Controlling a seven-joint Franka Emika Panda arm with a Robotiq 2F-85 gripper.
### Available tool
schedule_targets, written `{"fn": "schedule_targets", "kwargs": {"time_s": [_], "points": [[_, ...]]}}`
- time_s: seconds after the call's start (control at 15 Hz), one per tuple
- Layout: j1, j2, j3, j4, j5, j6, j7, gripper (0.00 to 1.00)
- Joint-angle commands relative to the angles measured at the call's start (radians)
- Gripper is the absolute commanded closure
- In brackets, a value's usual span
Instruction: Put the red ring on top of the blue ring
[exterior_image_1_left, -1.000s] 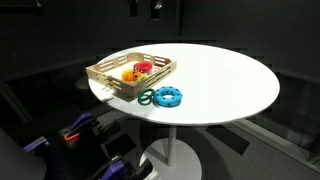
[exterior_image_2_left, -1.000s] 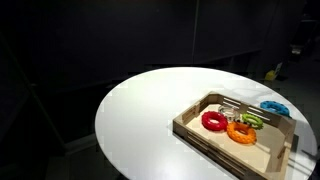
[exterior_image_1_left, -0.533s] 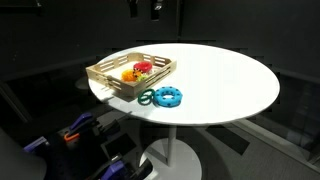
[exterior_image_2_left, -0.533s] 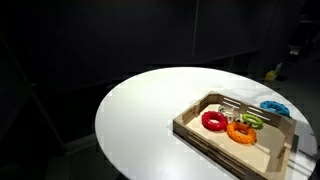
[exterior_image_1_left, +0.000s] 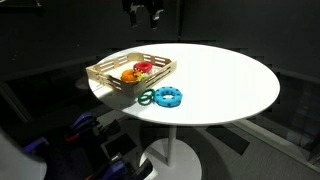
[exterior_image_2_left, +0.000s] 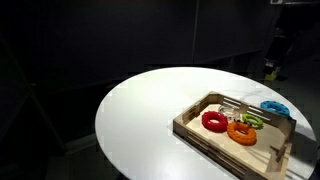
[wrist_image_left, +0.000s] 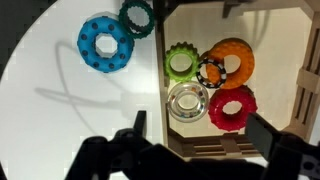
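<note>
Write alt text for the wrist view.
Seen from above, the red ring lies in a wooden tray with an orange ring, a light-green ring and a silvery ring. The blue ring sits outside on the white table, beside a dark-green ring. The open gripper hangs above, empty.

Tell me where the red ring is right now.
In the wrist view the red ring lies inside the tray, at lower right, beside the silver ring and just below the orange ring.
</note>
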Motion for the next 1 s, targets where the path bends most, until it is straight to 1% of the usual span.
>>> {"fn": "schedule_targets", "kwargs": {"time_s": [0.0,0.53,0.6,0.67,0.93], "points": [[0.029,0.040,0.016,-0.021,0.012,0.049,-0.013,0.00],[0.100,0.130,0.061,-0.038,0.015,0.153,-0.049,0.00],[0.105,0.137,0.062,-0.034,0.018,0.151,-0.058,0.00],[0.098,0.128,0.065,-0.037,0.002,0.136,-0.021,0.00],[0.100,0.137,0.067,-0.037,0.002,0.138,-0.022,0.00]]}}
